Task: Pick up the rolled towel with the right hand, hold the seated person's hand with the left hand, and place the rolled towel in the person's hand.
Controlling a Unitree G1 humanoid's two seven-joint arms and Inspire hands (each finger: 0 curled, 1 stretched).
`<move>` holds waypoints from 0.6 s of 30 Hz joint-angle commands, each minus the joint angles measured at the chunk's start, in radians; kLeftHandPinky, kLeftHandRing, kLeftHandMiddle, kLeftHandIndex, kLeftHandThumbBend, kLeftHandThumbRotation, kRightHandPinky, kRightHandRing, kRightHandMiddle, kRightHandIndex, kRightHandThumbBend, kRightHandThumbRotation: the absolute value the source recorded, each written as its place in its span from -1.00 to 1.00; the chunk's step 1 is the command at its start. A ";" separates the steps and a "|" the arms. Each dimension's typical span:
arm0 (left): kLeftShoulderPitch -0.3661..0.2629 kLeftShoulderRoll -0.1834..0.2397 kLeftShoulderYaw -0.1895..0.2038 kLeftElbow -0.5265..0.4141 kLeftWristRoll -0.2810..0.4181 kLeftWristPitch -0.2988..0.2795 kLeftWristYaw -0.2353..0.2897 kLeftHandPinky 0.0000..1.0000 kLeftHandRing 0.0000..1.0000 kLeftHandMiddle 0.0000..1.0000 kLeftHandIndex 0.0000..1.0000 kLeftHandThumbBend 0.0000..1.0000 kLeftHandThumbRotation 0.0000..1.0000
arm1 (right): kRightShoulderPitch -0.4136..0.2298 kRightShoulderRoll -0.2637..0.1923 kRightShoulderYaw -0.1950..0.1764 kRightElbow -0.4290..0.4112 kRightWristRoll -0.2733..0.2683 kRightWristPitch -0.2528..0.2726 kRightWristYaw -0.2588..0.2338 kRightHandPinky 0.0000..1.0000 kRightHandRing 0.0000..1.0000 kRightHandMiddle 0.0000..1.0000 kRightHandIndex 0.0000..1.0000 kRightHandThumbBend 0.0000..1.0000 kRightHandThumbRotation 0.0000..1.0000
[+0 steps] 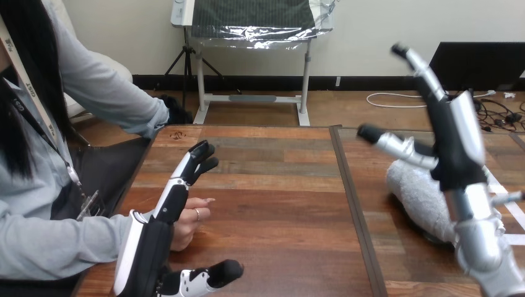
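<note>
Above the counter (278, 204), near its left edge, the robot's left hand (145, 247) stands spread, fingers straight, beside the person's hand (189, 221); no grip shows. Farther right, the right hand (457, 145) hangs splayed and empty above the rolled towel (418, 192), which lies on the wood. The pickup looks not yet begun: the right hand must still lower and close round the roll, whose near end the forearm hides.

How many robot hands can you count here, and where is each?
2. The left hand is at the left edge of the table, alongside the person's hand. The right hand is raised at the right, above the rolled towel. Neither is hidden.
</note>
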 commanded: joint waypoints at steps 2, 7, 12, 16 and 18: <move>-0.027 -0.003 0.006 -0.066 -0.021 0.017 -0.006 0.94 0.78 0.84 0.87 1.00 0.49 | -0.109 -0.029 -0.020 0.019 0.019 0.056 0.014 0.78 0.97 0.89 0.87 1.00 0.47; -0.016 -0.005 0.000 -0.087 -0.035 0.039 -0.012 0.93 0.82 0.86 0.90 1.00 0.53 | -0.132 -0.056 -0.008 0.028 -0.010 0.131 -0.002 0.79 0.97 0.90 0.89 1.00 0.53; -0.008 -0.004 -0.007 -0.103 -0.049 0.057 -0.024 0.92 0.85 0.87 0.92 1.00 0.55 | -0.159 -0.072 -0.003 0.051 -0.016 0.185 0.005 0.79 0.98 0.89 0.89 1.00 0.57; -0.004 -0.001 -0.014 -0.112 -0.061 0.066 -0.034 0.93 0.87 0.89 0.93 1.00 0.55 | -0.182 -0.083 0.003 0.073 -0.026 0.235 0.004 0.76 0.96 0.88 0.90 1.00 0.60; 0.001 -0.002 -0.012 -0.120 -0.061 0.074 -0.035 0.95 0.87 0.89 0.94 1.00 0.55 | -0.195 -0.085 0.003 0.089 -0.025 0.258 0.010 0.75 0.96 0.87 0.90 1.00 0.61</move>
